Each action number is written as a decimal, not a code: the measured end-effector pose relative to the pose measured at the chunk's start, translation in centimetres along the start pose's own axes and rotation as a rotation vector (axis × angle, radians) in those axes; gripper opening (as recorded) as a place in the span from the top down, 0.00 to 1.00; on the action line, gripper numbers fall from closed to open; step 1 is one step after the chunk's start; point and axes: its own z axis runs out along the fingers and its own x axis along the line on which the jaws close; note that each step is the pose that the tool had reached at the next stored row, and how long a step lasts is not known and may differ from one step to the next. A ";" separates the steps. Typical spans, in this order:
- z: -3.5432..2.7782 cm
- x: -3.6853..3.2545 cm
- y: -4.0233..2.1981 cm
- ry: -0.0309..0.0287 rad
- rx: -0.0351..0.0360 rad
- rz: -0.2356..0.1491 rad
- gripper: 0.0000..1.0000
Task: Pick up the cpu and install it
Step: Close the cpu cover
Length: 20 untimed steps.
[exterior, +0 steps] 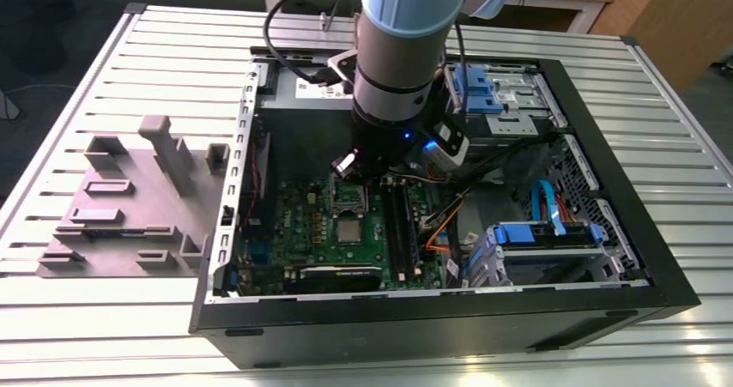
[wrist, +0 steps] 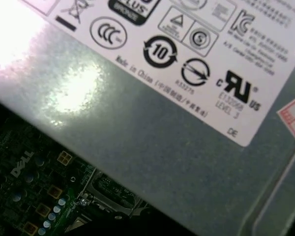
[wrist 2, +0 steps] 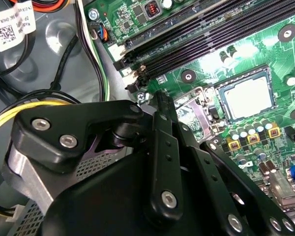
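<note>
The cpu (exterior: pixel 347 230), a small pale silvery square, lies flat in its socket on the green motherboard (exterior: pixel 309 232) inside the open computer case. In the second wrist view the cpu (wrist 2: pixel 248 99) sits inside the socket's rim, with the hinged metal frame (wrist 2: pixel 196 107) swung open beside it. My gripper (exterior: pixel 364 172) hangs over the board just behind the socket, above the open frame and apart from the cpu. Its black linkage (wrist 2: pixel 162 147) reaches toward the frame in the second wrist view. Nothing shows in its grasp.
A grey plastic tray (exterior: pixel 126 207) with raised blocks stands on the slatted table at the exterior view's left. The case walls (exterior: pixel 435 318) ring the board. Memory slots (wrist 2: pixel 196 39), cables (exterior: pixel 441 224) and blue drive bays (exterior: pixel 538 232) crowd the case. The labelled power supply (wrist: pixel 152 123) is close by.
</note>
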 end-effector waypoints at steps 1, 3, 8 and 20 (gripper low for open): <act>0.00 0.05 0.03 0.0000 0.0000 0.000 0.90; 0.00 0.14 0.10 -0.0002 0.0001 0.000 0.90; -0.13 0.21 0.07 -0.0002 -0.0003 0.000 0.90; -0.88 0.49 -0.35 -0.0008 -0.0012 -0.001 0.90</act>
